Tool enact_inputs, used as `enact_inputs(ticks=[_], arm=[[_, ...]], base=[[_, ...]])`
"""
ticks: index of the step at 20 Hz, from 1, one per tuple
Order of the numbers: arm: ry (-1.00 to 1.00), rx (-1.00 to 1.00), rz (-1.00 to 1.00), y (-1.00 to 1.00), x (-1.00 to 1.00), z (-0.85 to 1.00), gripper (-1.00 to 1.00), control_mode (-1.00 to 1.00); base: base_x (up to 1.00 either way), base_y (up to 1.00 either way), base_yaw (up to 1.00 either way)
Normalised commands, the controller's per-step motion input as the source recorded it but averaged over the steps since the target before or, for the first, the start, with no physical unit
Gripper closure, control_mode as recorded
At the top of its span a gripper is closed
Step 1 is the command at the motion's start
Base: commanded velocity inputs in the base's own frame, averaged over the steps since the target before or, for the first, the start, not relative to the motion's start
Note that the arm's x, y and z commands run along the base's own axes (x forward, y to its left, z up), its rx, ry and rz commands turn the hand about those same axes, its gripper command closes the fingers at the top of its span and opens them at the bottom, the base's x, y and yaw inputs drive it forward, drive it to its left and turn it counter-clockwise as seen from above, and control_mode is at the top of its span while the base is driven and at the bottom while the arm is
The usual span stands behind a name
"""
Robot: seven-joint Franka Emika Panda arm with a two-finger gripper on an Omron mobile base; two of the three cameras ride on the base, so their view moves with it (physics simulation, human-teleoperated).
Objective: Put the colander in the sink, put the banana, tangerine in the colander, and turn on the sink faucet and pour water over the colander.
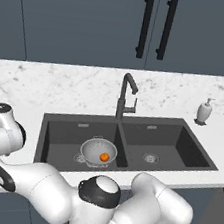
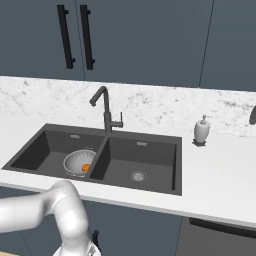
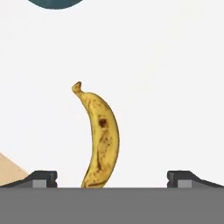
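Nearest, in the hand view, the claw (image 3: 112, 178) stands with its two dark finger tips (image 3: 43, 178) wide apart and nothing between them but air. Just beyond, the banana (image 3: 101, 139) lies flat on the plain white desk (image 3: 175, 87), a curved yellow fruit freckled with brown, its stem end pointing away from the claw and its blunt end closest to it. It sits a little nearer one finger than the other and touches neither. A curved dark blue-grey edge (image 3: 54, 3) shows at the far side of that view; what it belongs to I cannot tell.

Further on, in the base views, the sink (image 1: 191, 153) is set into the white desk, a matte charcoal rectangle with two basins, a centre divider and round silver drains. In its left basin stands the colander (image 1: 94, 149), a pale grey perforated metal bowl, upright, with the round orange tangerine (image 1: 104, 157) inside it. The right basin holds only its drain (image 1: 150, 158).

Behind the divider rises the sink faucet (image 1: 126, 93), dark metal with a gooseneck spout. To its right a white soap dispenser (image 1: 204, 111) stands on the desk before the marbled backsplash (image 1: 62, 84), and dark cabinet doors with black bar handles (image 1: 145, 25) hang above.
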Motion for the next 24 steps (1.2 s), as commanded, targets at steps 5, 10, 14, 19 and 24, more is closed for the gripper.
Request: enact_inputs(ticks=[5, 10, 14, 19, 24], arm=[[0.00, 0.00, 0.00, 0.17, 0.00, -0.17, -1.00, -1.00], [0.00, 0.00, 0.00, 0.03, 0.00, -0.40, -1.00, -1.00], [0.00, 0.00, 0.00, 0.00, 0.00, -0.36, -1.00, -1.00], [0.00, 0.00, 0.00, 0.00, 0.00, -0.22, -1.00, -1.00], [0.00, 0.00, 0.00, 0.01, 0.00, -0.15, -1.00, -1.00]], base=[[0.00, 0.00, 0.00], [0.00, 0.00, 0.00], [0.00, 0.00, 0.00], [0.00, 0.00, 0.00], [0.00, 0.00, 0.00]])
